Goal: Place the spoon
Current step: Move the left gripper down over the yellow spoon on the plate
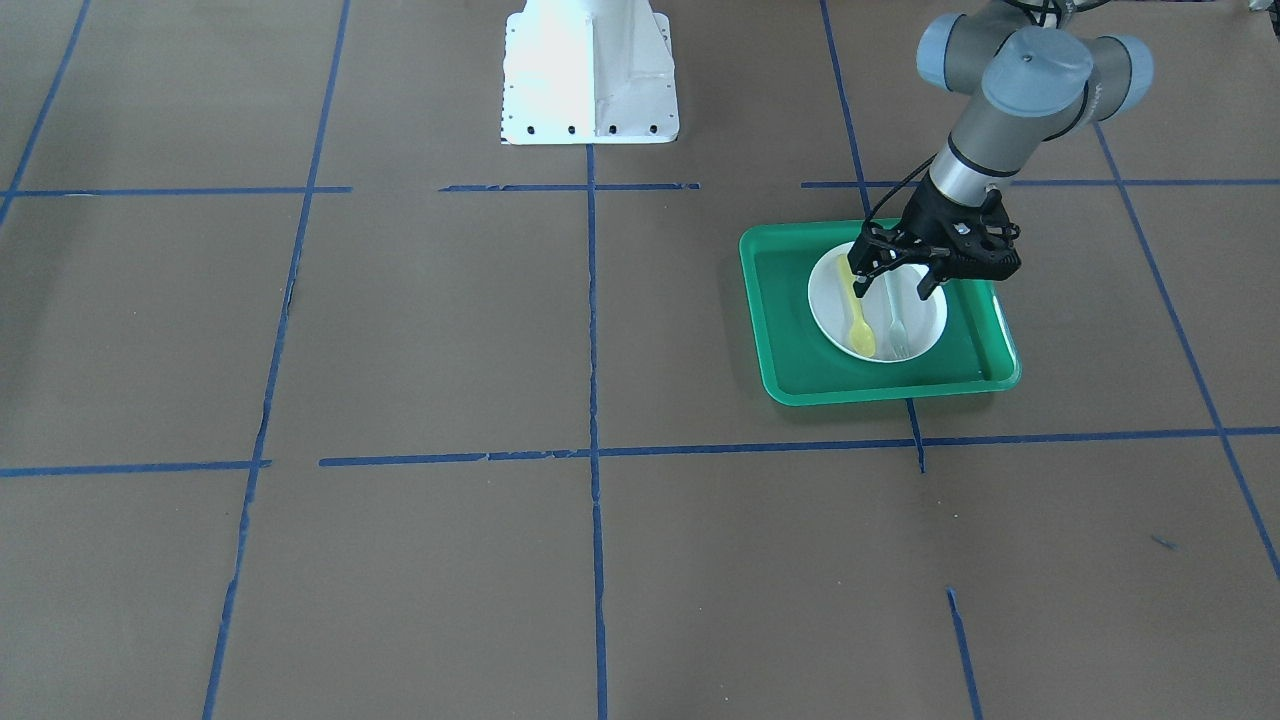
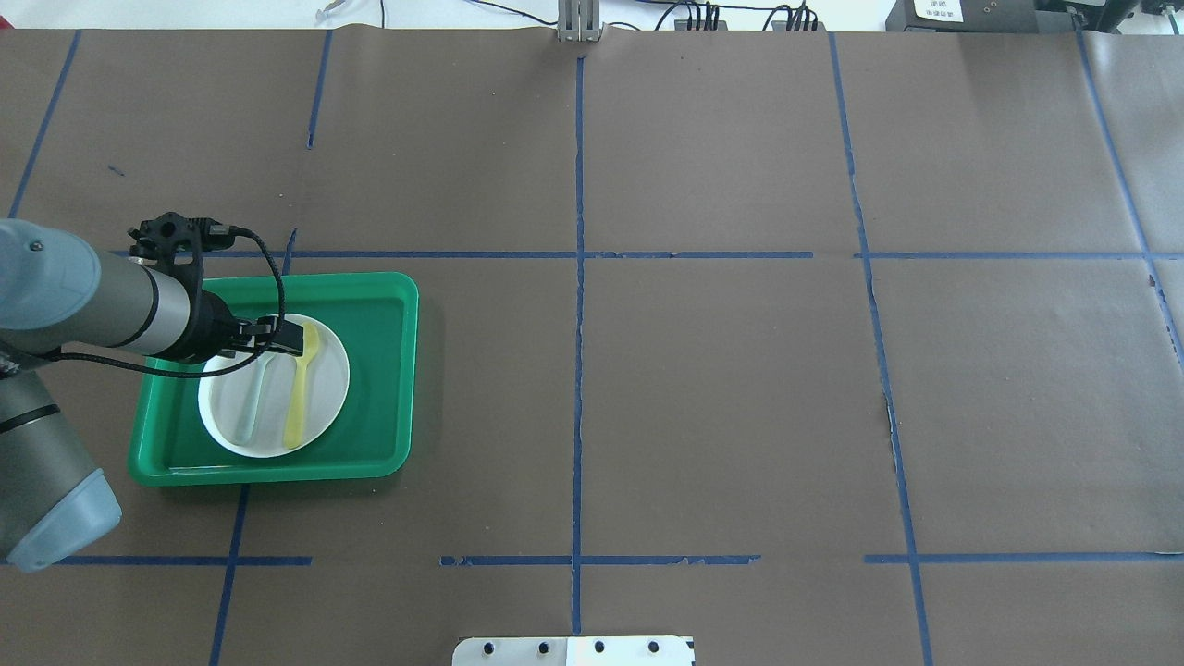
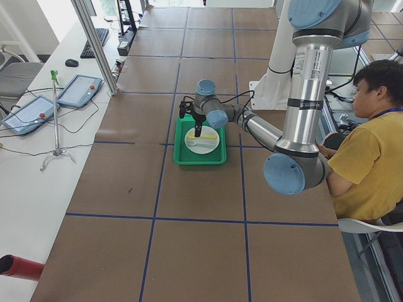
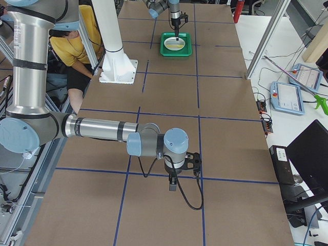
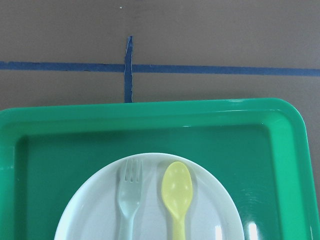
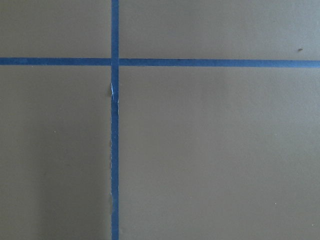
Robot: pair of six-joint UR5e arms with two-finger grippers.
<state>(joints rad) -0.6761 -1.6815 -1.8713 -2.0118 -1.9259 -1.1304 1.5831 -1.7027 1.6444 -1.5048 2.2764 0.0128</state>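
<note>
The yellow spoon (image 1: pixel 858 320) lies flat on the white plate (image 1: pixel 830 300), beside a pale grey-green fork (image 1: pixel 897 325). The plate sits in a green tray (image 1: pixel 790 330). My left gripper (image 1: pixel 897 282) hovers over the plate's half away from the robot base, open and empty, above the spoon and fork. The overhead view shows the spoon (image 2: pixel 301 388), fork (image 2: pixel 250 407) and left gripper (image 2: pixel 277 338). The left wrist view shows the spoon's bowl (image 5: pixel 177 190) and the fork's tines (image 5: pixel 130 187). My right gripper (image 4: pixel 172 184) shows only in the exterior right view, low over bare paper; it is empty, but I cannot tell whether it is open.
The table is covered in brown paper with blue tape lines (image 6: pixel 115 61). The white robot base (image 1: pixel 590 75) stands at the table's robot side. A person in yellow (image 3: pixel 378 126) sits by the table's edge. Tablets (image 3: pixel 79 88) lie on a side bench.
</note>
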